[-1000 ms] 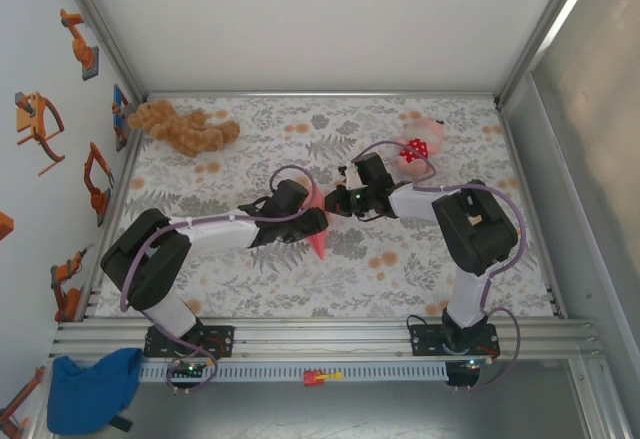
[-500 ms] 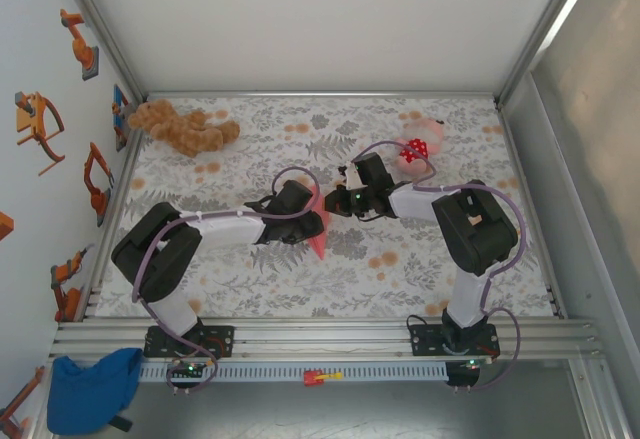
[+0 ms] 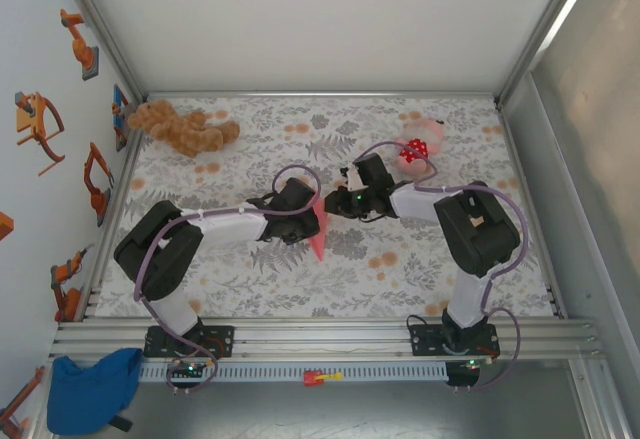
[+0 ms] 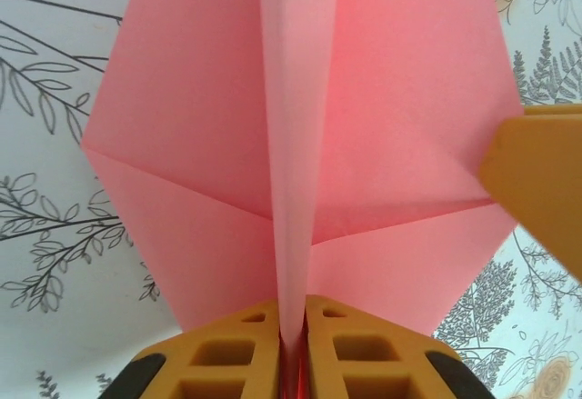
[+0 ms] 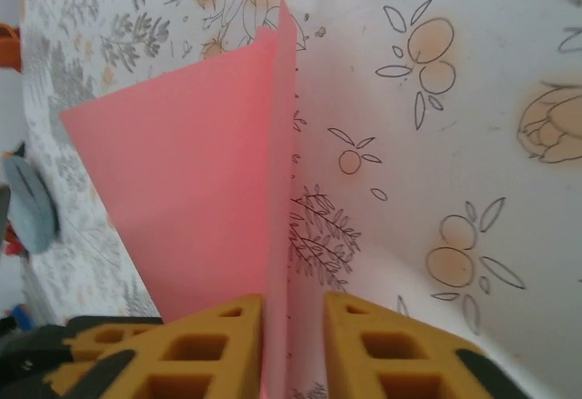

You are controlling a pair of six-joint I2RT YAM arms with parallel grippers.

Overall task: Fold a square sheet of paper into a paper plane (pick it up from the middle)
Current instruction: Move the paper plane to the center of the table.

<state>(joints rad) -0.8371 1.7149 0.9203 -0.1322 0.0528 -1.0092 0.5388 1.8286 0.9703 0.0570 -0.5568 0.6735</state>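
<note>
I see a flowered cloth (image 3: 250, 279) on the table, inside a metal frame with white walls. A brown plush (image 3: 185, 129) lies well to the left of the pincers. A pink plush (image 3: 418, 146) lies near the right pincer, behind it. Both arms bend inward and meet in the middle. The left pincer (image 4: 291, 335) is pressed together on the centre fold of the paper (image 4: 209, 144), which spreads out in front of it. The right pincer (image 5: 293, 326) is a little spread, with the fold standing between its fingers, not pinched.

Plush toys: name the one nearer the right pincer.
The pink plush toy with the red dotted patch; the brown plush toy lies at the far left corner.
</note>
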